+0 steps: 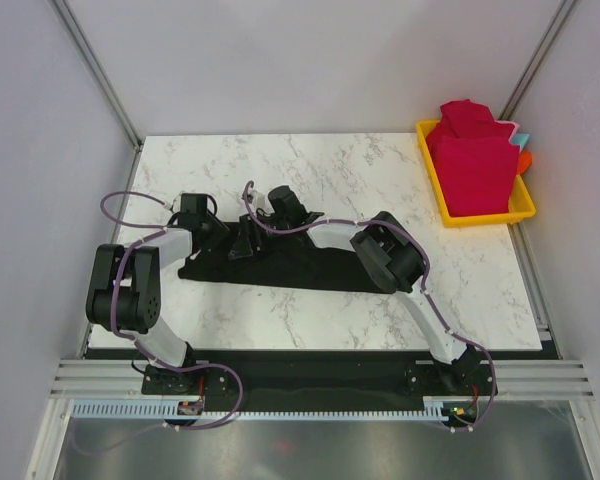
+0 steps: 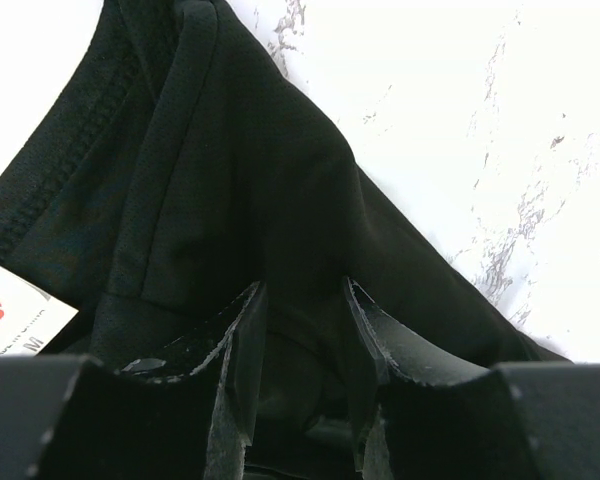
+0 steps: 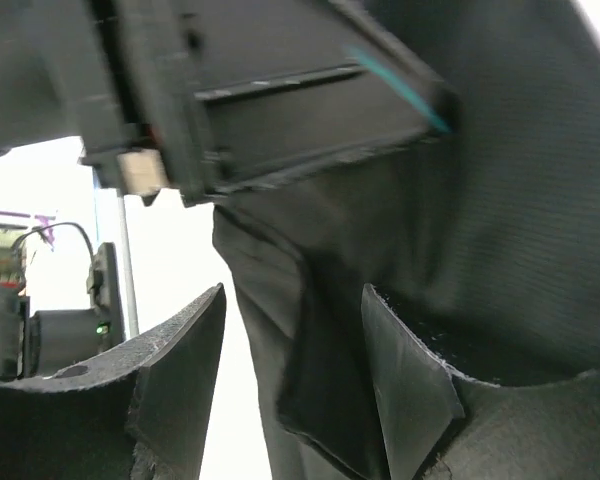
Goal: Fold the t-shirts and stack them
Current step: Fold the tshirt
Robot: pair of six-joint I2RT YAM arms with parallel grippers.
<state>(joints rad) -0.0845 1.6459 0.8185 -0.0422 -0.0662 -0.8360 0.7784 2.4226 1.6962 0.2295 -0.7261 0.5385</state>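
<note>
From above, the black t-shirt (image 1: 300, 270) lies across the table (image 1: 330, 165) under the left gripper (image 1: 220, 232) and right gripper (image 1: 248, 235); the red t-shirts (image 1: 475, 160) sit in a yellow tray (image 1: 480, 218), well apart.

Left wrist: the jaws stand part open over the black cloth.

Right wrist: the jaws stand spread, a fold hanging between them.

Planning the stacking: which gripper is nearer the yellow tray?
Right. The right gripper is at the black t-shirt, left of the yellow tray; the left gripper is just farther left.

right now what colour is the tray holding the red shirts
The tray is yellow, clearest in the top external view.
</note>
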